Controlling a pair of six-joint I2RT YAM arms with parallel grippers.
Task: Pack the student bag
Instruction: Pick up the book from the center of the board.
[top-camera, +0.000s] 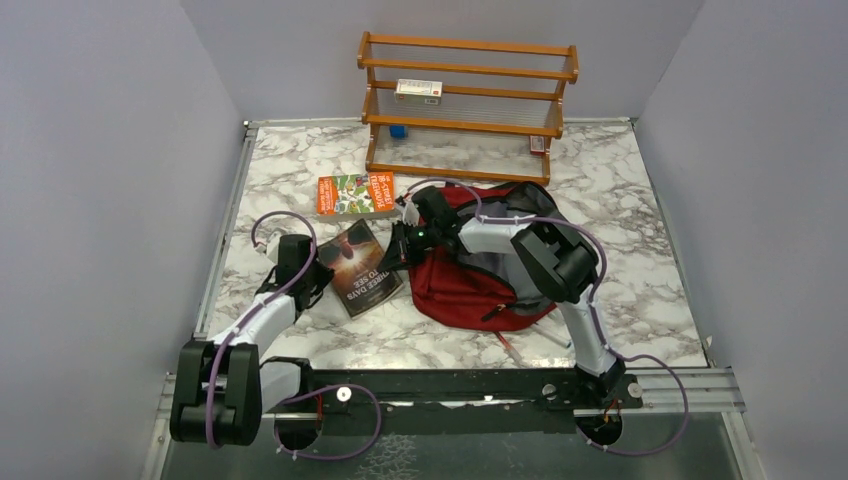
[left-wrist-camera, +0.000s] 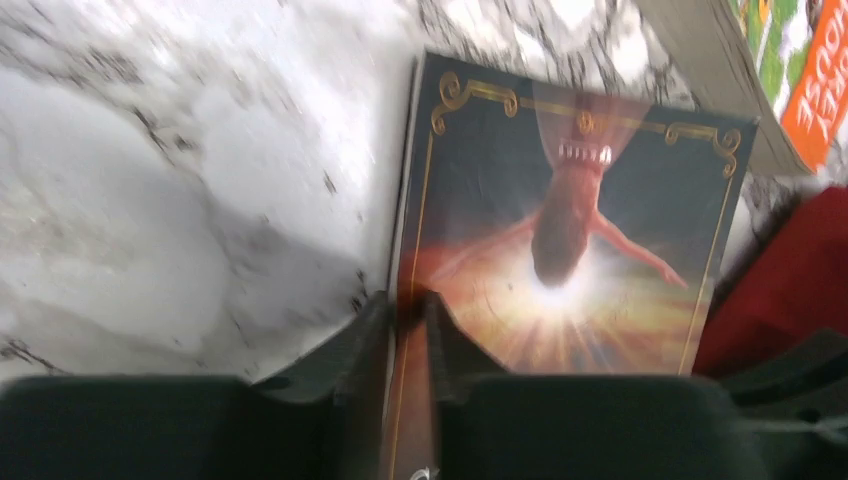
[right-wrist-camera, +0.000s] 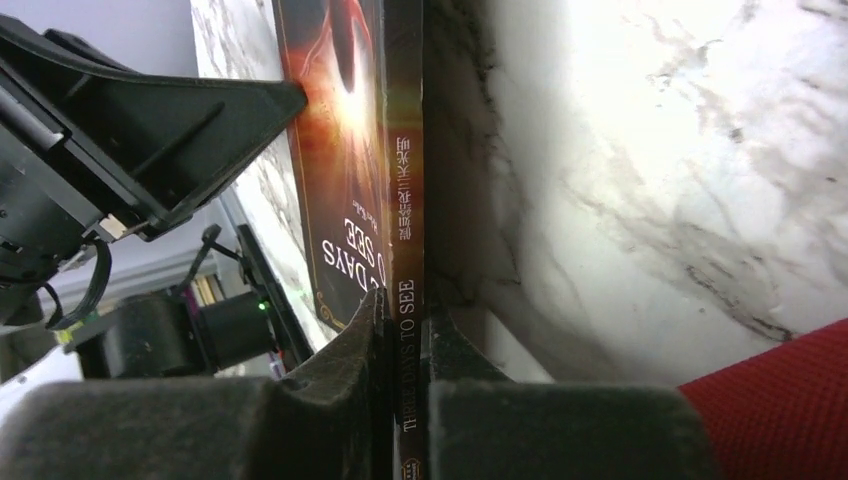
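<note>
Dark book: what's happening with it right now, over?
Left gripper, right gripper both shut on dark book. Bag beside it. Orange book behind, not between them.

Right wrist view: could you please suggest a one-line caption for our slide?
Right gripper clamps the dark book by its spine; left gripper holds the far edge, student bag nearby.

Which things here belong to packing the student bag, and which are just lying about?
For the job:
student bag
dark book, pinched by the left gripper and the right gripper
orange book, probably still to be packed

Lying about:
wooden rack
small box on its shelf
</note>
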